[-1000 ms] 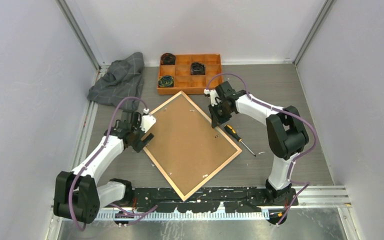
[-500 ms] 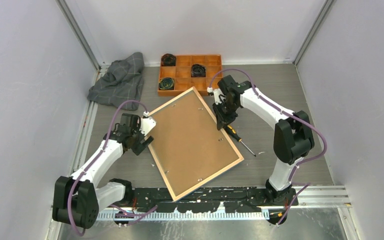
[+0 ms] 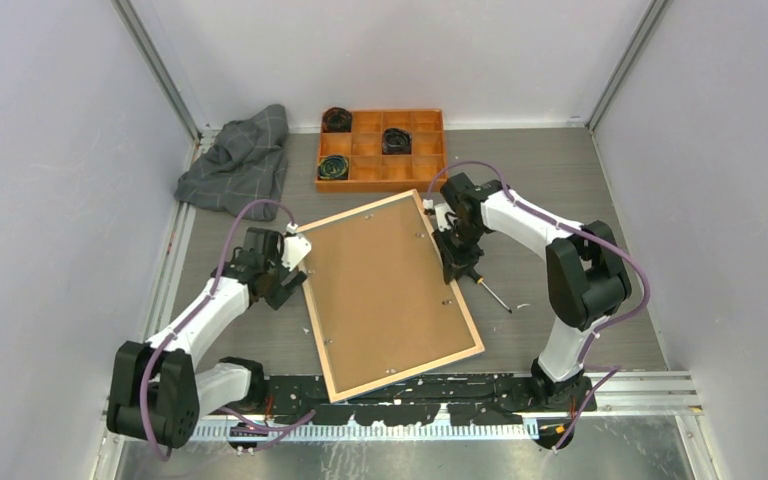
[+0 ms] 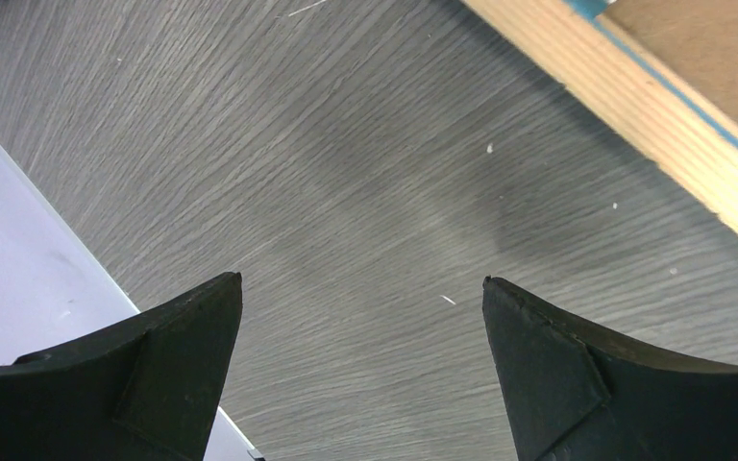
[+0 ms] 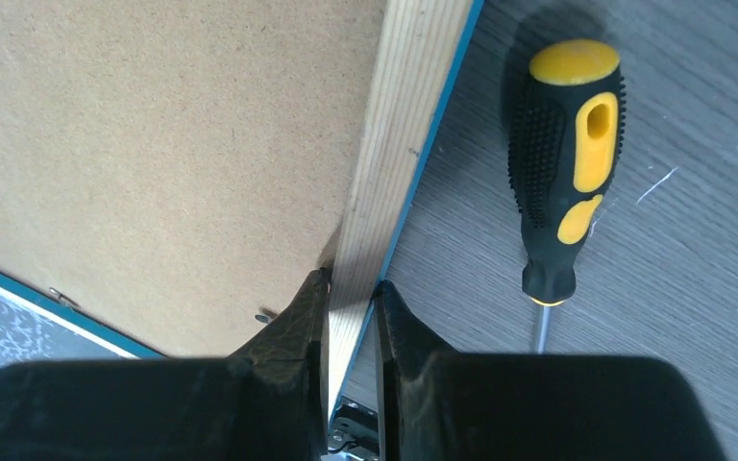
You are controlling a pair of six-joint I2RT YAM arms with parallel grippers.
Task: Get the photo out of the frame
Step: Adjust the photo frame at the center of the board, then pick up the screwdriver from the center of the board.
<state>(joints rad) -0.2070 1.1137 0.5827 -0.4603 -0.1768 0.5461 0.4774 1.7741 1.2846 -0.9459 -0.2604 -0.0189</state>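
Handling the frame: the frame [image 5: 399,163] looks light, thin and stiff, a wide flat rectangle that will likely swing about whichever point holds it. Its wooden rim gives firm, narrow sides to pinch.
Handling the photo: a paper print by the task's account, so probably limp and easy to crease. It is best slid or lifted flat.
Where to hold: the frame by its rim, as it is held at this moment. The backing board [image 3: 390,290] has to come off first, probably by the small tabs [image 5: 264,315] along its edge, which are too small to make out well.
Frame's place: face down in the middle of the desk [image 4: 346,144], turned at a slant, back upward, its near corner towards the arm bases.
Photo's place: not visible, presumably under the board.
Right pincer: the right pincer [image 5: 349,285] is nearly closed, nipping the wooden rim on the frame's right long side, one finger on the board side and one outside. A screwdriver [image 5: 567,163] lies just beside it on the desk.
Left pincer: the left pincer [image 4: 362,281] is spread wide and holds nothing. It hangs over bare desk.
Frame against the pincers: the left long side runs close by the left pincer but apart from it – no contact. The right pincer sits about midway along the opposite side.
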